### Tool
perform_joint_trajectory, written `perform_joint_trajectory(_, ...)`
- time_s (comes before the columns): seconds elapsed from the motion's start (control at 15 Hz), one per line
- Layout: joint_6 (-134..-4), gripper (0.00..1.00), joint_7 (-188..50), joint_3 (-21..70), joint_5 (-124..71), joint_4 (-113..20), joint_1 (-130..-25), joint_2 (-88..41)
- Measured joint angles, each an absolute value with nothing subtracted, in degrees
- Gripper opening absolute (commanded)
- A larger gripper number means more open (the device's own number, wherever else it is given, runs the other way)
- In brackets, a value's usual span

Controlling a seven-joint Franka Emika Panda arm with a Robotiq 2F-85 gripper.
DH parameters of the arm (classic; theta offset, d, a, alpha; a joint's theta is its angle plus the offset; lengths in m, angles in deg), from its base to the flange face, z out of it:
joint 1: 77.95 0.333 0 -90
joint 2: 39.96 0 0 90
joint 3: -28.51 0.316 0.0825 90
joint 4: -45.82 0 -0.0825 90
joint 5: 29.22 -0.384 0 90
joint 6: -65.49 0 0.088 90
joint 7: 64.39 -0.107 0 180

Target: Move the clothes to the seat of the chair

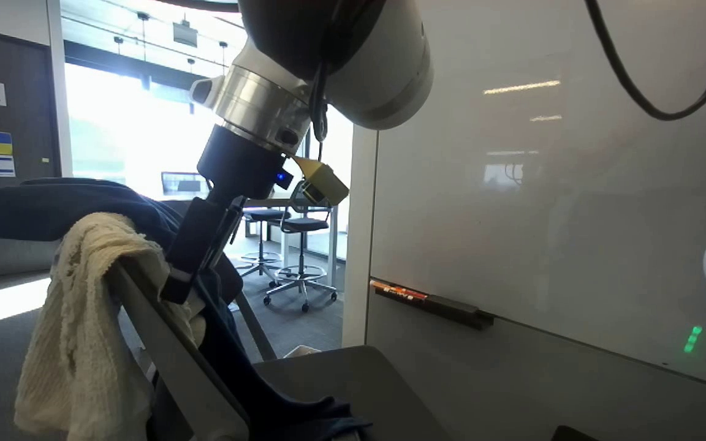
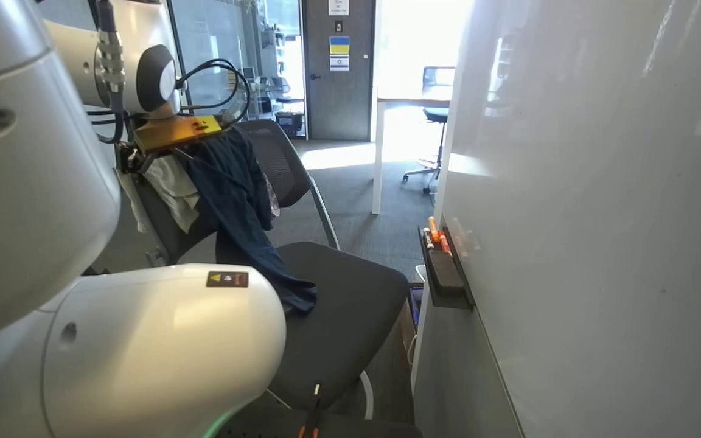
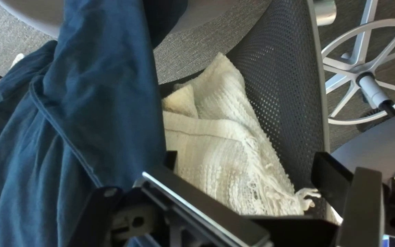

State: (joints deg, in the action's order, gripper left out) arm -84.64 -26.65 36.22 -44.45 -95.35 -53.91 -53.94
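Beside the whiteboard (image 2: 582,182), cream cloth (image 3: 228,147) and navy jacket (image 3: 105,96) drape the chair's back (image 2: 283,159). My pincer (image 3: 250,171) stands spread, cream cloth showing in its gap. I seem at the grasp: next, close, then carry to the seat (image 2: 350,304).

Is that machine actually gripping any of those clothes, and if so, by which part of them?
Nothing is held: the tool stands wide open, and in the wrist view the cream cloth shows unpinched in the gap.
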Motion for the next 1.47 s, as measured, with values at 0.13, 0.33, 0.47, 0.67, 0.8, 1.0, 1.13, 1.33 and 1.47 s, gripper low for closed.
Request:
perform_joint_trajectory(0.13,-85.95,1.00,-24.69,36.17,-46.50,-95.16,-53.57,-53.24)
perform_joint_trajectory(0.33,-87.42,1.00,-17.46,35.44,-50.83,-94.12,-53.07,-51.45)
perform_joint_trajectory(0.47,-87.70,1.00,-10.54,35.07,-53.89,-92.84,-52.88,-49.69)
perform_joint_trajectory(0.67,-87.58,1.00,-1.81,34.86,-58.19,-90.45,-53.07,-47.43)
perform_joint_trajectory(0.8,-87.25,1.00,1.45,34.89,-59.38,-89.17,-53.52,-46.50)
perform_joint_trajectory(1.0,-86.50,1.00,2.26,35.12,-59.15,-87.78,-55.10,-46.33)
perform_joint_trajectory(1.13,-86.26,1.00,2.25,35.14,-58.65,-87.04,-56.36,-46.72)
perform_joint_trajectory(1.33,-85.70,1.00,1.94,35.14,-58.64,-86.51,-57.80,-47.57)
perform_joint_trajectory(1.47,-84.67,1.00,1.38,35.15,-58.66,-86.54,-58.22,-47.89)
